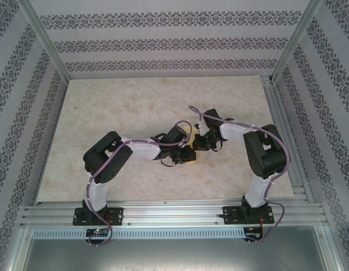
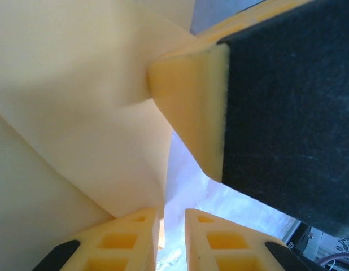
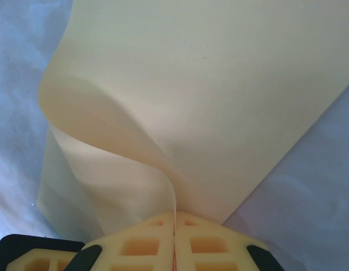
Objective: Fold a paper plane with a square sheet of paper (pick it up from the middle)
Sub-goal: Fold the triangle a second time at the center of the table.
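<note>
Now, with your right claw (image 3: 174, 216) pinched together on the curling square sheet of paper (image 3: 219, 101) over the middle of the desk (image 1: 135, 107) and your left claw (image 2: 173, 219) a crack apart beside one of its edges, line up the edges before you press any crease.

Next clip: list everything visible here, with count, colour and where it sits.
square sheet of paper: one, pale yellow, curled over, at the table's middle between the two grippers
table: one, beige marbled, under the arms
walls: three, white with grey patterned bands, around the table
frame rails: silver metal, along the near edge and up the corners
cables: two, purple, one along each arm
arms: two, black and white, bases at the near edge, bent toward the centre
left gripper: one, yellow fingers, jaws slightly apart beside the paper
right gripper: one, yellow fingers, shut on the paper
</note>
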`<control>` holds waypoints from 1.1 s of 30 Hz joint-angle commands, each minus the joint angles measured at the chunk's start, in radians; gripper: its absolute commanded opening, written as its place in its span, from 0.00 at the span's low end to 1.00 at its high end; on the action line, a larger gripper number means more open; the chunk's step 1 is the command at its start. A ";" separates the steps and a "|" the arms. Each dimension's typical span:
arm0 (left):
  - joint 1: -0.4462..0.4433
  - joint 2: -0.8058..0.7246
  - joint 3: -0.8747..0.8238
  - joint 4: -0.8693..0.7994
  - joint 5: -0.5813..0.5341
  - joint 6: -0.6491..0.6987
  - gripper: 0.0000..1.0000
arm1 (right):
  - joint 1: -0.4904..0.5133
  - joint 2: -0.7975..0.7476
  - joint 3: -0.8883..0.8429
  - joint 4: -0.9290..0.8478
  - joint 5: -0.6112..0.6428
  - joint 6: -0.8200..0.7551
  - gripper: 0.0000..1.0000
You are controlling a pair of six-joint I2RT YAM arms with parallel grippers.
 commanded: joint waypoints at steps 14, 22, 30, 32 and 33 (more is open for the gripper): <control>-0.049 0.069 -0.023 -0.027 -0.042 -0.006 0.20 | -0.001 0.039 0.013 0.020 0.026 -0.017 0.08; -0.052 0.005 -0.009 -0.037 -0.048 0.005 0.21 | 0.000 0.036 0.014 0.013 0.031 -0.020 0.07; -0.052 -0.020 0.013 -0.009 -0.038 0.005 0.21 | 0.001 0.039 0.014 0.014 0.026 -0.022 0.07; -0.052 -0.014 0.010 0.000 -0.031 0.000 0.21 | 0.002 0.041 0.016 0.014 0.025 -0.022 0.07; -0.053 -0.011 0.007 0.013 -0.024 -0.005 0.21 | 0.003 0.041 0.017 0.014 0.026 -0.022 0.07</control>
